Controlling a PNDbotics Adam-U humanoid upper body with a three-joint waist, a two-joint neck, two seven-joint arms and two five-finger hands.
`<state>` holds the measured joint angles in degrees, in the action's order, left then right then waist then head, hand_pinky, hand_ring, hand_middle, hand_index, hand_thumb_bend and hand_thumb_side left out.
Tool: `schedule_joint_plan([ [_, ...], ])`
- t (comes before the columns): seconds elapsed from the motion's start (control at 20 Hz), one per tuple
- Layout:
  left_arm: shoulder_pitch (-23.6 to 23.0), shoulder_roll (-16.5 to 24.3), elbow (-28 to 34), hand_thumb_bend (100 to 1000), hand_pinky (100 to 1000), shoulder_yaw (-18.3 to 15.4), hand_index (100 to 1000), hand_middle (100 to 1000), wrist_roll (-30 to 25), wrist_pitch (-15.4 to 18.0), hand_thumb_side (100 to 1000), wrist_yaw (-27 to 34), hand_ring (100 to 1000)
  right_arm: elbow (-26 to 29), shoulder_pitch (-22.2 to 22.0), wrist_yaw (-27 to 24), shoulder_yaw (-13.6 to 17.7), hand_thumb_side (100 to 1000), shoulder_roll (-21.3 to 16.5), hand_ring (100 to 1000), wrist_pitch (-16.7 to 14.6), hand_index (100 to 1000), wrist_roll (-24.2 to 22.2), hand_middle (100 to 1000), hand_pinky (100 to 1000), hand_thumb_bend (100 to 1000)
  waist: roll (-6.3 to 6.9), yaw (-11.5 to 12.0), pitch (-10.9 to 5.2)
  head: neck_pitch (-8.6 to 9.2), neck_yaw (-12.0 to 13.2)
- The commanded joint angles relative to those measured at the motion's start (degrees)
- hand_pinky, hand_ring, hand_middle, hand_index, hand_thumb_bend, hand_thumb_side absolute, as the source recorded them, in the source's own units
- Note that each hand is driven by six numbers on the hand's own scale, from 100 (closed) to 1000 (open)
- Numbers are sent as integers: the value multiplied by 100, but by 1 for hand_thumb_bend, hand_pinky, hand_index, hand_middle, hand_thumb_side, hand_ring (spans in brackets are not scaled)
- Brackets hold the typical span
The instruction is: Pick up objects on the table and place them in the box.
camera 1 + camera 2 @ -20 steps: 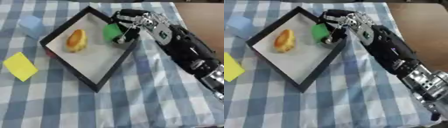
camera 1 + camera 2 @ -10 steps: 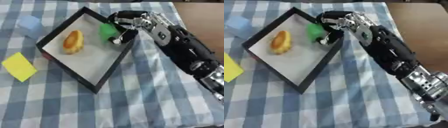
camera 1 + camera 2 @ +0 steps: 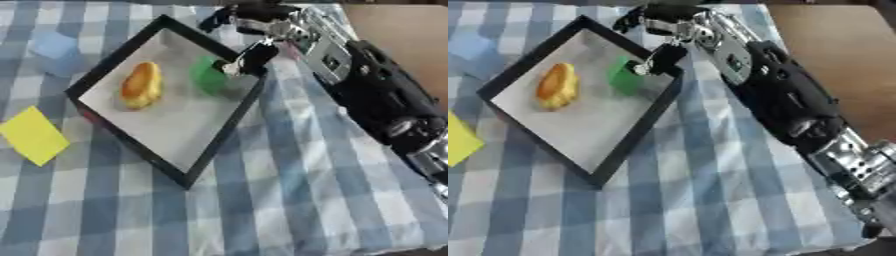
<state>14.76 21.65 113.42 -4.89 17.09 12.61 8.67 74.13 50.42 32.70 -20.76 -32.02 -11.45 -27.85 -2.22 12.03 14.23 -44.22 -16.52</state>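
Observation:
The black-rimmed box [image 3: 219,145] lies askew on the checked cloth, holding an orange-yellow bun-like object [image 3: 140,85] and a green object [image 3: 208,75] near its right corner. My right hand [image 3: 262,35] hangs over that corner. Its fingers are spread and raised above the rim, and its thumb [image 3: 249,57] points down beside the green object without curling round it. On the cloth left of the box rest a pale blue block [image 3: 54,47] and a flat yellow piece [image 3: 33,134]. My left hand shows in neither view.
My right forearm [image 3: 789,105] crosses the cloth from the lower right to the box's corner. Bare brown tabletop [image 3: 833,40] shows past the cloth's right edge. Checked cloth stretches out below the box.
The green object has gone from between my right hand's fingers to the box floor, a little down and left. The fingers have spread and lifted away from it.

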Motion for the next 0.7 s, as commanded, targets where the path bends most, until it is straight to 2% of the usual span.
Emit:
schedule_joint_plan([
  [0.05,33,151,117,100,817,-50,832,642,46,8,728,39,722,180,100,-96,51,100,-186,922,-17,957,-158,854,990,412,-2,-10,-141,10,-16],
  [0.15,40,139,117,100,817,-41,832,641,33,4,728,41,722,162,94,-154,37,135,-169,922,-44,959,-344,857,993,416,3,-13,-142,10,-35],
  [0.2,36,139,117,100,817,-41,832,642,28,2,729,40,722,157,95,-172,51,243,-167,920,-25,958,-379,857,993,432,4,-14,-142,10,-41],
  [0.25,31,140,117,100,817,-42,832,641,26,1,729,38,722,149,94,-186,67,302,-166,916,16,958,-377,857,991,439,4,-14,-141,10,-46],
  [0.35,26,140,117,100,817,-46,832,641,27,0,729,38,722,140,90,-224,85,293,-166,911,99,957,-330,852,989,438,1,-12,-141,10,-51],
  [0.55,11,145,117,100,816,-70,831,638,79,16,724,40,724,257,78,-510,189,129,-237,900,267,958,-170,836,970,419,-4,-29,-151,10,-42],
  [0.6,0,152,117,100,815,-83,831,637,110,23,724,40,723,360,68,-635,239,100,-310,894,334,960,-111,825,959,332,-4,-40,-159,10,-29],
  [0.7,-35,173,117,100,815,-98,831,638,165,29,723,37,723,619,28,-990,354,100,-498,885,496,957,-6,814,944,207,-6,-75,-179,10,23],
])
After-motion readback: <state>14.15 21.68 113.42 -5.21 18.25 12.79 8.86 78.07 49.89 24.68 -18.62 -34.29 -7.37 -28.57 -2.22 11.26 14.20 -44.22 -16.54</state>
